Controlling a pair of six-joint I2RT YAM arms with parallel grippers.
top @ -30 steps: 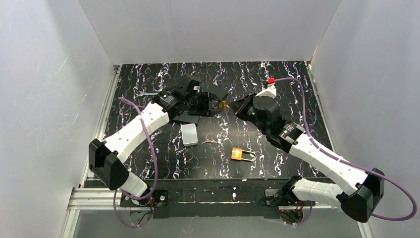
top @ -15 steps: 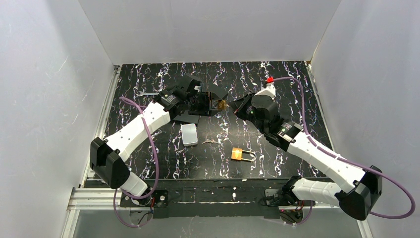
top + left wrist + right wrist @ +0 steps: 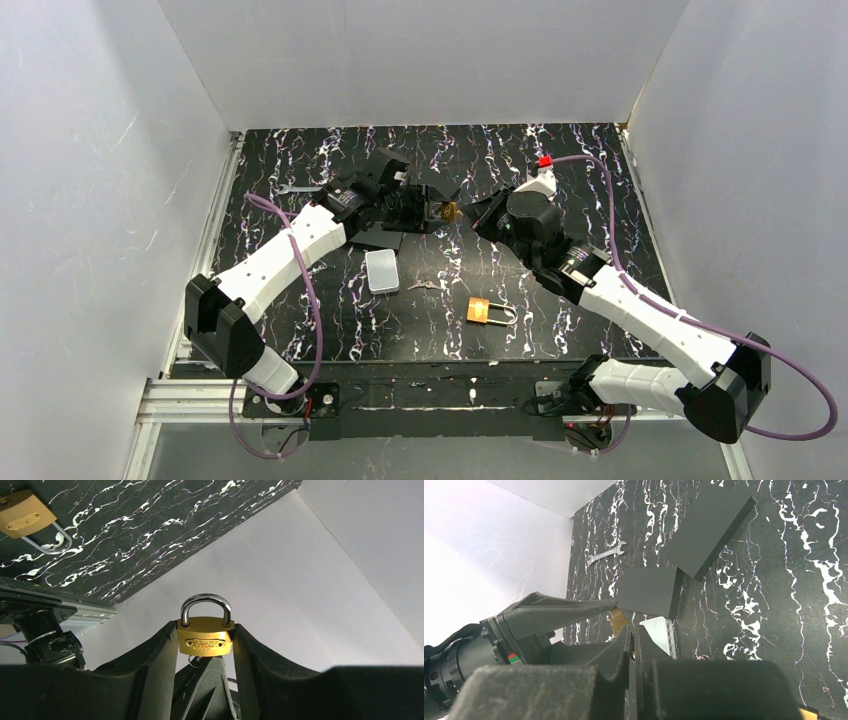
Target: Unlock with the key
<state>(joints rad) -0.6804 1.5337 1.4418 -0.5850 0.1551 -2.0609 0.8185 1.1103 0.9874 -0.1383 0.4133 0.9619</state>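
Above the middle of the table (image 3: 600, 180), a little toward 12 o'clock, the two arms meet tip to tip. The left gripper (image 3: 432, 211) has its fingers partly closed on a brass padlock (image 3: 205, 639), clamping the narrow sides of the body and lifting it clear of the surface. The shackle (image 3: 206, 602) is seated in the body. The right gripper (image 3: 630, 639) comes in from 3 o'clock with its tips pinched tight together, touching or just short of the keyway end of the body. A small wire ring (image 3: 192, 661) shows there, which hints at a key, but no blade can be seen.

A second padlock (image 3: 490, 311) lies on the table toward 5 o'clock of the held one. A loose bunch of keys (image 3: 423, 286) lies toward 6 o'clock, with a white case (image 3: 381, 270) beside it.

The padlock looks dense, rigid and smooth, so it may twist in the grip when a key turns. Holding across its narrow sides, as now, seems the firmest hold and leaves both the keyway and shackle free. A key is thin and stiff, best pinched by its bow so that it can be turned.
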